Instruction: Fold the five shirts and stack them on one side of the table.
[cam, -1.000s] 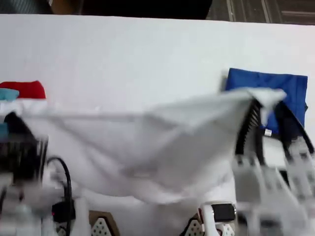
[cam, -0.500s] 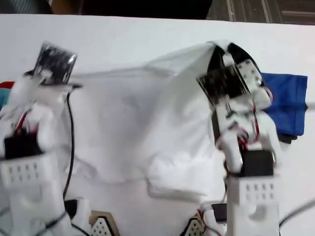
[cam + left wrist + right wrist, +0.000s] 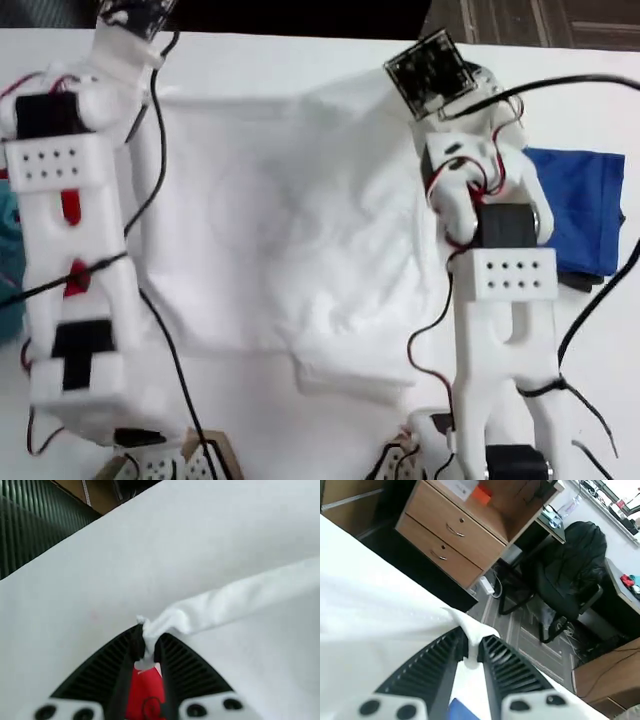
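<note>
**Colour and pattern findings**

Jaws of the left tool (image 3: 148, 644) and right tool (image 3: 472, 649): black, ribbed, on white bodies. The white shirt (image 3: 290, 230) between the tools: plain white throughout. The blue shirt (image 3: 585, 200) beside the right tool: solid blue. The counter (image 3: 300, 60): white. The teal cloth (image 3: 8, 255) back from the left tool: plain teal.

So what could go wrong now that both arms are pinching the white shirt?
Three things, maybe. The left tool and the right tool each pinch just a small bit of the white shirt, so a corner could slip out. The shirt's edge nearest the arm bases lies bunched up, so the fold may come out wrinkled. And the right arm sits close beside the blue shirt, so it might nudge it.
</note>
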Controlling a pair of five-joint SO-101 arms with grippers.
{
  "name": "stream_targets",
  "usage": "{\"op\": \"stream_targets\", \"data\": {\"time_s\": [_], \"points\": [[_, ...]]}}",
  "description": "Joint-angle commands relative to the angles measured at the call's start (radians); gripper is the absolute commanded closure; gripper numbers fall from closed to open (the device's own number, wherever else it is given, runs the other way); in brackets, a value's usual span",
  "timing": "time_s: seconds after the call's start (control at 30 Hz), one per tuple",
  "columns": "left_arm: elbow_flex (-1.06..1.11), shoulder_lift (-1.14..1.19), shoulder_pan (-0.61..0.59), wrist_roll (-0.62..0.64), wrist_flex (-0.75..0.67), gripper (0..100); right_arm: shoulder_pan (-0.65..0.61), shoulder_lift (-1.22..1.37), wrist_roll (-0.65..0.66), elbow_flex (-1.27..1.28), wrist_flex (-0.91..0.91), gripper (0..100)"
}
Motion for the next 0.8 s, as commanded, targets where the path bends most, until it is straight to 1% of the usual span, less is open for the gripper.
{"op": "stream_targets", "data": {"time_s": [0.0, 0.13, 0.27, 0.5, 0.77], "points": [[-0.314, 0.081, 0.020, -0.011, 0.153, 98, 0.035, 0.005, 0.005, -0.077, -0.021, 97.8], [-0.492, 0.183, -0.003, -0.006, 0.183, 98, 0.038, 0.027, 0.003, -0.081, -0.030, 97.8], [-0.585, 0.227, -0.008, -0.009, 0.222, 98, 0.038, 0.062, 0.003, -0.146, -0.036, 97.8], [-0.598, 0.325, -0.009, -0.011, 0.212, 98, 0.041, 0.213, 0.005, -0.259, -0.035, 97.8], [-0.591, 0.413, -0.009, -0.012, 0.206, 98, 0.036, 0.372, 0.005, -0.272, -0.027, 97.8]]}}
